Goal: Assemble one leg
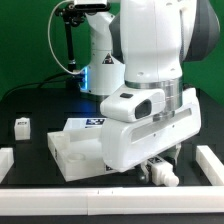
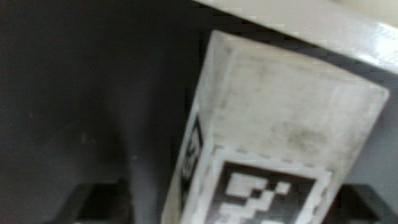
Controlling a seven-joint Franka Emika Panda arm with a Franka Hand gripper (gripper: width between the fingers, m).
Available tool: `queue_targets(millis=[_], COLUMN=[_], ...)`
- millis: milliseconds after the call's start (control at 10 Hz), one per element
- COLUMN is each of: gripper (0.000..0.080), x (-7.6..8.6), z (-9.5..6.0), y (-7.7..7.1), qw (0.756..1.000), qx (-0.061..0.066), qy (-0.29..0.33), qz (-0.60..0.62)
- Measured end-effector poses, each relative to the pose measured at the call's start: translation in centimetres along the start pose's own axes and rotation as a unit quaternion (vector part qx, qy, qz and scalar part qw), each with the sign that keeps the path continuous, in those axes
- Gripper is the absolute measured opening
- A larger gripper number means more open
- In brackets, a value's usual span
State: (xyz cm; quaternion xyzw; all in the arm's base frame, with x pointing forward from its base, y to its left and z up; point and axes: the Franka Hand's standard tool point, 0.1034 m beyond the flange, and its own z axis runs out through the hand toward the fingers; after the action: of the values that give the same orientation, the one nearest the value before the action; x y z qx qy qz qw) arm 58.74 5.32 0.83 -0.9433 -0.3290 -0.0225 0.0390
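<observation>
In the wrist view a white leg [image 2: 285,110] with a black-and-white tag on its side fills the picture, tilted, between my dark fingers [image 2: 98,203]. My gripper [image 2: 240,208] is still closing on it. In the exterior view the gripper [image 1: 160,170] hangs low over the black table at the front right, with the white leg [image 1: 164,177] showing under it, right of the large white square panel [image 1: 72,150]. Another leg [image 1: 22,125] stands on the table at the far left. The arm's body hides much of the table behind it.
A tag [image 1: 93,122] lies at the panel's far side. White rails bound the table at the left [image 1: 12,160], right [image 1: 210,165] and front [image 1: 90,208]. A black stand [image 1: 68,45] rises at the back.
</observation>
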Motion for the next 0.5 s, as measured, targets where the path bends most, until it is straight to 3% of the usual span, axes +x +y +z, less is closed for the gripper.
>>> queue_targets(millis=[100,200,400,500], gripper=[0.0382,0.0282,0.0282,0.0282], x=[0.0,0.0,0.1,0.4], z=[0.0,0.0,-0.3,-2.3], y=[0.0,0.0,0.0,-0.3], qw=[1.000,1.000,1.000,1.000], qx=[0.000,0.000,0.001,0.012], qy=[0.000,0.000,-0.001,-0.015], qz=[0.000,0.000,0.002,0.004])
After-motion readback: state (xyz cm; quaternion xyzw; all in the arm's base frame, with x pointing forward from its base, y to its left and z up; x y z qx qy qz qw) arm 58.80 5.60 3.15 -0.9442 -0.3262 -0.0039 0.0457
